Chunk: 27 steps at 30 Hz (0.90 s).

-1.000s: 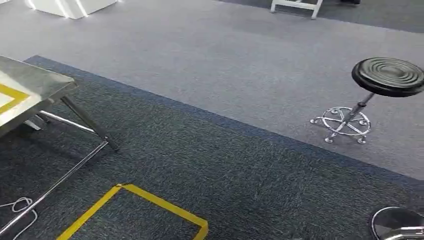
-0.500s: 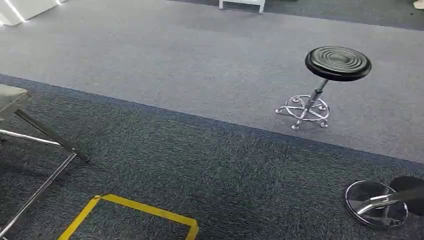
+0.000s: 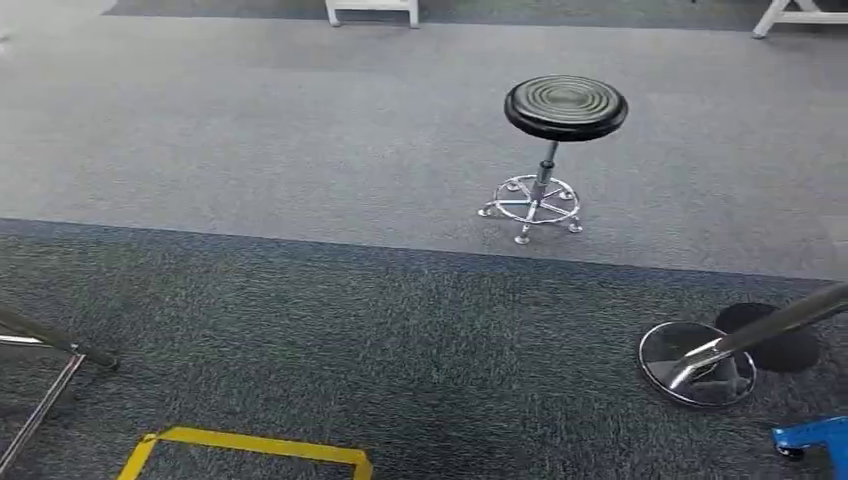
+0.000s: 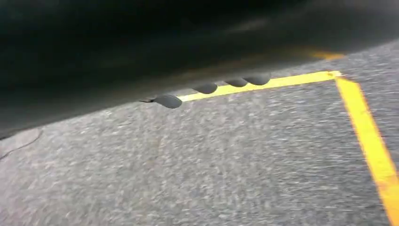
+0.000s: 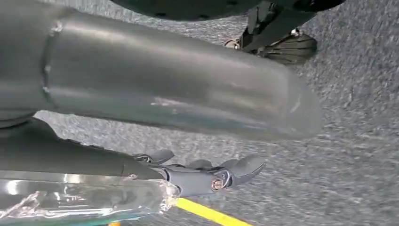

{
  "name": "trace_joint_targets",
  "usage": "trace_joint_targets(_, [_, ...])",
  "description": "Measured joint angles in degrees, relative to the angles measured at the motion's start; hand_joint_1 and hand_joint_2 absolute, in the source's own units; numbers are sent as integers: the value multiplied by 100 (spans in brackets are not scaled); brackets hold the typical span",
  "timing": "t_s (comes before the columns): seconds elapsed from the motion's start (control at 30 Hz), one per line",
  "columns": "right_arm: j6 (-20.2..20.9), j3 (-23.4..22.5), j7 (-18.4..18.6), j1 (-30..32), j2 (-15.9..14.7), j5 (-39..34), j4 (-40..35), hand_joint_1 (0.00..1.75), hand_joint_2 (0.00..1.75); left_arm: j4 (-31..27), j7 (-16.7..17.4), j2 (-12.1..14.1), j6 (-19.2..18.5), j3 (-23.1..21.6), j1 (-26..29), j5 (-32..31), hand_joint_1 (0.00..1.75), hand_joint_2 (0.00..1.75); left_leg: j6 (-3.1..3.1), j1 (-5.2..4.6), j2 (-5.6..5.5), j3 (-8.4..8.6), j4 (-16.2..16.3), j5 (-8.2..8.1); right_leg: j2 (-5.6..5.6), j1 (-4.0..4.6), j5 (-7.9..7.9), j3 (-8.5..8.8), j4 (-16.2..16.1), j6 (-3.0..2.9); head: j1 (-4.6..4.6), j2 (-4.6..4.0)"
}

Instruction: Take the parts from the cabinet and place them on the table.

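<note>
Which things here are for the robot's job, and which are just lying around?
For the job:
blue thing
table legs

Just lying around:
black stool
round chrome base
yellow floor tape

Open carpet ahead, with a black stool (image 3: 565, 107) and chrome base (image 3: 697, 363) standing on it.
</note>
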Motion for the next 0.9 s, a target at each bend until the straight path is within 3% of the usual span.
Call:
trace_joint_targets(0.03, [9, -4, 0, -10, 11, 7, 2, 0, 0, 11, -13, 22, -4, 7, 0, 0, 0, 0, 47, -1, -330, 116, -318, 75, 61, 0, 3, -14, 9, 22, 7, 0])
trace_joint_targets(0.1, [22, -15, -9, -26, 13, 20, 2, 0, 0, 22, -37, 28, -26, 13, -16, 0, 0, 0, 33, 15, -287, 172, -450, -3, 198, 0, 16, -102, 50, 97, -2, 0])
trace_joint_targets(0.17, [35, -44, -11, 3, 13, 26, 2, 0, 0, 22, -72, 26, -42, 17, -32, 15, 0, 0, 80, -5, -189, 177, -483, 20, 317, -26, 55, -204, -5, 187, -2, 0])
trace_joint_targets(0.2, [35, -66, -11, 9, 13, 28, 0, 0, 0, 22, -83, 0, -55, 20, -37, 15, 0, 0, 113, 61, -83, 202, -577, 69, 307, -23, 31, -189, 35, 206, 9, 0])
trace_joint_targets(0.23, [33, -72, -15, 7, 13, 31, 0, 0, 0, 22, -83, 24, -52, 24, -44, 15, 0, 0, 138, 44, -14, 213, -604, 71, -37, 10, -86, -253, 163, 225, 30, 0])
trace_joint_targets(0.27, [35, -72, -15, -12, 13, 31, 0, 0, 0, 22, -83, 26, -55, 24, -34, 15, 0, 0, 174, 32, 91, 211, -605, 68, -304, 1, -366, -450, 551, 246, 92, 0])
trace_joint_targets(0.33, [35, -81, -17, -40, 11, 31, 0, 0, 0, 24, -83, 26, -55, 30, -11, 15, 0, 0, 185, 8, 291, 209, -601, 56, -447, -19, -808, -871, 1450, 296, 81, 0])
trace_joint_targets(0.37, [39, -81, -17, -39, 11, 31, 0, 0, 0, 24, -83, 26, -55, 31, -7, 15, 0, 0, 185, 3, 382, 206, -598, 51, -470, -27, -881, -997, 1724, 319, 85, 0])
trace_joint_targets(0.4, [39, -85, -17, -30, 11, 31, 0, 0, 0, 24, -83, 26, -57, 33, -9, 15, 0, 0, 176, 3, 459, 210, -598, 45, -482, -34, -815, -985, 1726, 334, 85, 0])
trace_joint_targets(0.43, [39, -94, -17, -13, 11, 31, 0, 0, 0, 24, -83, 26, -57, 33, -17, 15, 0, 0, 167, 4, 530, 212, -596, 36, -504, -42, -627, -836, 1471, 348, 87, 0])
trace_joint_targets(0.47, [39, -100, -17, -6, 11, 31, 0, 0, 0, 24, -83, 24, -59, 33, -25, 15, 0, 0, 150, 7, 596, 239, -592, 24, -559, -47, -372, -561, 983, 351, 90, 0])
trace_joint_targets(0.5, [39, -103, -17, -6, 11, 31, 0, 0, 0, 24, -83, 20, -66, 33, -30, 15, 0, 0, 123, 8, 664, 268, -589, 4, -706, -50, -126, -205, 362, 342, 87, 0])
trace_joint_targets(0.53, [39, -103, -17, -17, 13, 31, 0, 0, 0, 24, -83, 24, -66, 33, -32, 15, 0, 0, 88, -20, 711, 294, -575, -18, -1026, -39, -112, -19, -12, 310, 94, 0])
trace_joint_targets(0.57, [44, -103, -20, -29, 13, 31, 0, 0, 0, 26, -83, 24, -66, 35, -28, 15, 0, 0, 43, -58, 755, 292, -550, -50, -1031, -41, -84, 32, -6, 255, 70, 0])
trace_joint_targets(0.67, [41, -109, -20, -26, 13, 28, -2, 0, 0, 26, -87, 28, -68, 35, -59, 20, 0, 0, -33, -37, 897, 352, -568, -48, -824, -8, -93, -78, 35, 163, 59, 0])
trace_joint_targets(0.7, [44, -114, -20, -26, 13, 31, -2, 0, 0, 26, -131, 28, -105, 37, -60, 46, 0, 0, -93, -11, 852, 360, -550, -93, -757, -47, -60, 0, -4, 111, 59, 0])
trace_joint_targets(0.73, [46, -118, -22, -25, 15, 31, -2, 0, 0, 26, -185, 33, -133, 44, -67, 57, 0, 0, -128, 3, 549, 334, -439, -206, -706, -61, -46, 1, -9, 84, 26, 0])
trace_joint_targets(0.77, [50, -122, -30, -42, 15, 33, -2, 0, 0, 26, -218, 33, -162, 50, -65, 76, 0, 0, -133, 4, 382, 207, -150, -422, -645, -61, -31, -6, -6, 41, 17, 0])
trace_joint_targets(0.83, [52, -131, -42, -84, 15, 50, 2, 0, 0, 26, -278, 35, -221, 87, -37, 136, 0, 0, -135, 2, 265, -199, 755, -865, -484, -52, -21, -27, -6, 10, 20, 0])
trace_joint_targets(0.87, [52, -138, -44, -91, 15, 50, 2, 0, 0, 26, -299, 26, -238, 107, -26, 159, 0, 0, -133, 3, 254, -382, 1116, -965, -391, -45, -18, -28, -5, 6, 11, 0])
trace_joint_targets(0.9, [52, -149, -44, -91, 15, 55, 2, 0, 0, 26, -310, 26, -254, 133, -25, 177, 0, 0, -121, 4, 251, -450, 1205, -911, -303, -40, -17, -21, -2, 4, 15, 0])
